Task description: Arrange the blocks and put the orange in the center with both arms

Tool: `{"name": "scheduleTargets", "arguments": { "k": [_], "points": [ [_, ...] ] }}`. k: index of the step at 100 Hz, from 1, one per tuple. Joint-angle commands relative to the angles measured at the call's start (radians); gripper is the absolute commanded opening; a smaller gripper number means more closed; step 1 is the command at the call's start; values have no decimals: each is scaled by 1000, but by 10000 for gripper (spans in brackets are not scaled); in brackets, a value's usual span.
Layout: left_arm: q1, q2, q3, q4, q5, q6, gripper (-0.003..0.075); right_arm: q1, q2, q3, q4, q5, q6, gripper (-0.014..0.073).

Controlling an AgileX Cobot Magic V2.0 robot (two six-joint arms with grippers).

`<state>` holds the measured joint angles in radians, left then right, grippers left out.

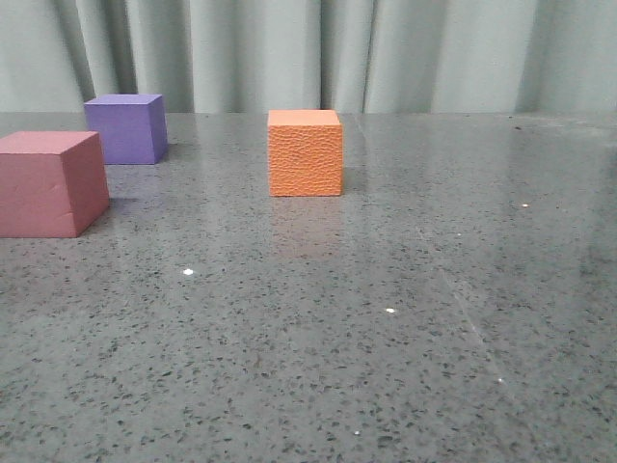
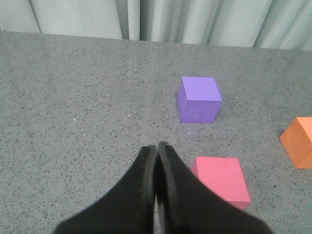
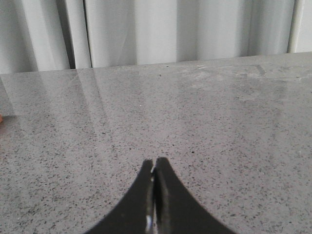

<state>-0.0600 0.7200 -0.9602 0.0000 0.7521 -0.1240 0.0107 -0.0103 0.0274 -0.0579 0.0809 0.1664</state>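
Sitting alone near the middle of the worktop (image 1: 405,367) was the orange block (image 1: 305,152), bumpy on its sides. The purple block (image 1: 126,128) stood far off to the left, and the pink block (image 1: 50,183) sat nearer, at the left edge of the front view. The pink and purple ones were close to each other but not touching. The orange one was well apart from both.

No arm showed in the front view. The left claw (image 2: 157,148) was clenched tight and held nothing. It hung over the worktop just beside the pink block. The right claw (image 3: 154,165) was clenched too, with only bare worktop in front of it.

It looked like the job had not really begun. The orange block already seemed to be in the middle, so the other two likely needed to go on each side of it. The left claw would first need to open up and come down over the pink block.
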Motion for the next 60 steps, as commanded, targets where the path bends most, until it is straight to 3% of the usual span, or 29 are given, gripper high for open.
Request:
{"name": "scheduleTargets", "arguments": {
  "k": [1, 9, 24, 29, 43, 60],
  "points": [
    [1, 5, -35, -8, -65, 22, 27, -6, -9, -13, 2, -88, -10, -67],
    [1, 5, -35, -23, -66, 81, 157, -6, -9, -13, 2, -88, -10, -67],
    [1, 5, -35, -47, -66, 90, 606, -6, -9, -13, 2, -88, -10, -67],
    [1, 5, -35, -57, -66, 90, 715, -6, -9, -13, 2, -88, -10, -67],
    [1, 6, -35, -93, -66, 92, 640, -6, -9, -13, 2, -88, -10, -67],
    [-7, 9, -35, -266, -111, 145, 638, -6, -9, -13, 2, -88, -10, -67]
  ]
}}
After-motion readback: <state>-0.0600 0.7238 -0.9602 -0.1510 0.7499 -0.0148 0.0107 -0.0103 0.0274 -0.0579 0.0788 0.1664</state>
